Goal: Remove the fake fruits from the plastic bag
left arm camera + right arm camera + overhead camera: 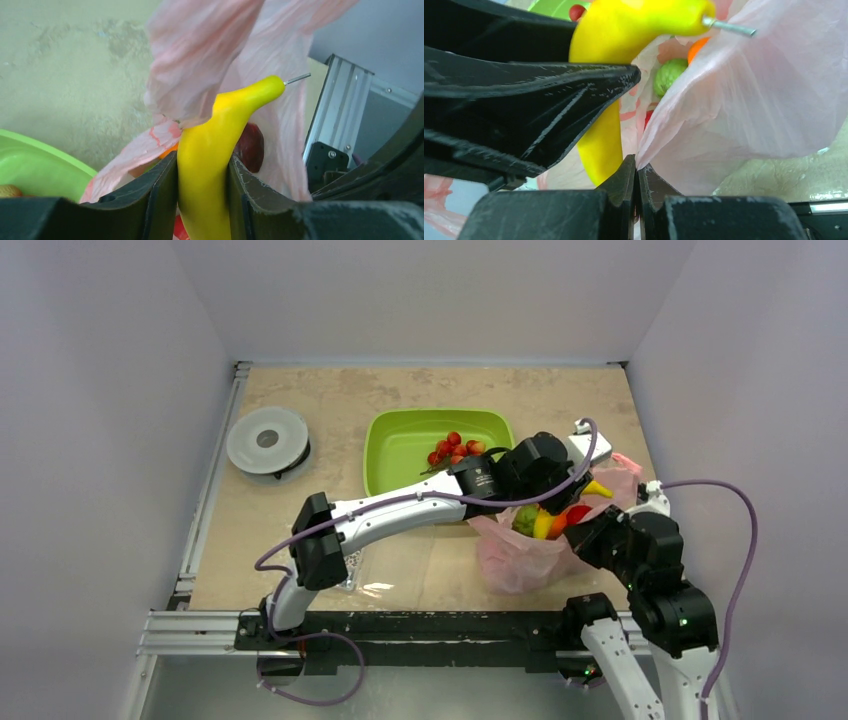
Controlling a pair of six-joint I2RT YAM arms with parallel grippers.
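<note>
Banana (226, 114): my left gripper (202, 161) clamps it mid-body, jaws partly apart.
Plastic bag (749, 100): my right gripper (637, 169) pinches its edge, jaws fully closed.

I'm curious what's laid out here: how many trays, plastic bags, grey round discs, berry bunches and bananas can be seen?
green tray: 1
pink plastic bag: 1
grey round disc: 1
berry bunch: 1
banana: 1
Total: 5
</note>
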